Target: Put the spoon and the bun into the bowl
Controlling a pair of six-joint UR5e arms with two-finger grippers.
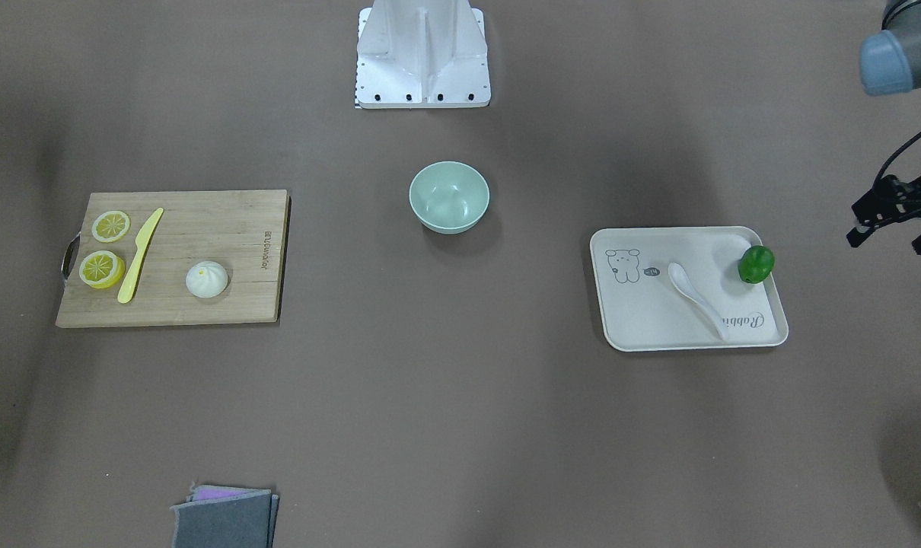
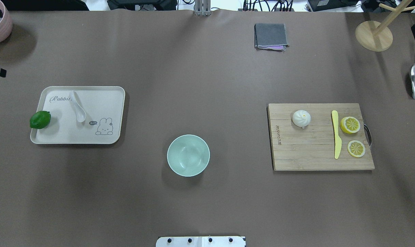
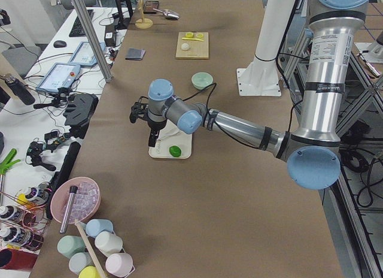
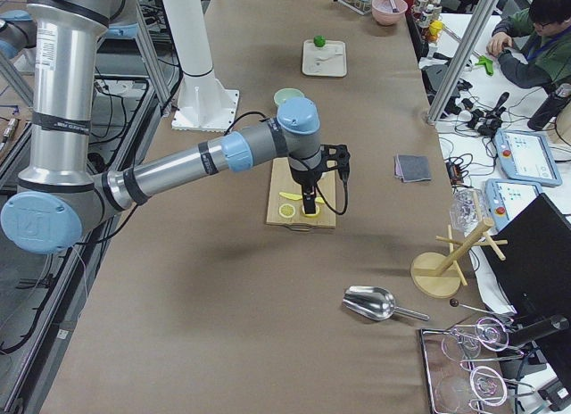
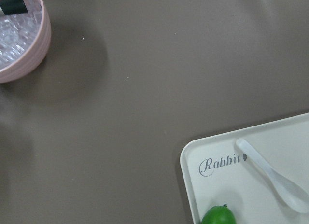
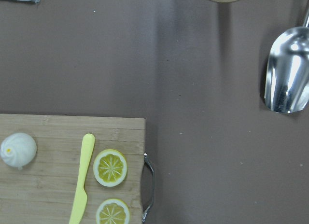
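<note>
Left gripper point(image 1: 896, 211) hangs off tray point(image 1: 620, 323) end, open and empty | right gripper point(image 4: 308, 202) over board point(image 2: 307, 154), likewise | spoon point(image 1: 695, 295) on tray, bun point(image 1: 206, 279) on board, bowl point(image 1: 449, 196) empty between | suggest: pinch handle crosswise, avoid lime point(image 1: 756, 264).

We can read only a few words. On the cream tray point(image 2: 115, 103) the word "Rabbit" stands in grey cursive letters near one corner, just beside the handle end of the spoon point(image 2: 78, 107). It is clearest in the left wrist view. Also on this tray, a small dark speech bubble point(image 2: 92, 122) beside the drawn rabbit point(image 2: 105, 126) seems to say "hi", but its letters are too small to be sure. On the wooden cutting board point(image 2: 310, 151) a dark brand mark runs along the short edge opposite to the metal handle. We cannot read it with certainty.
</note>
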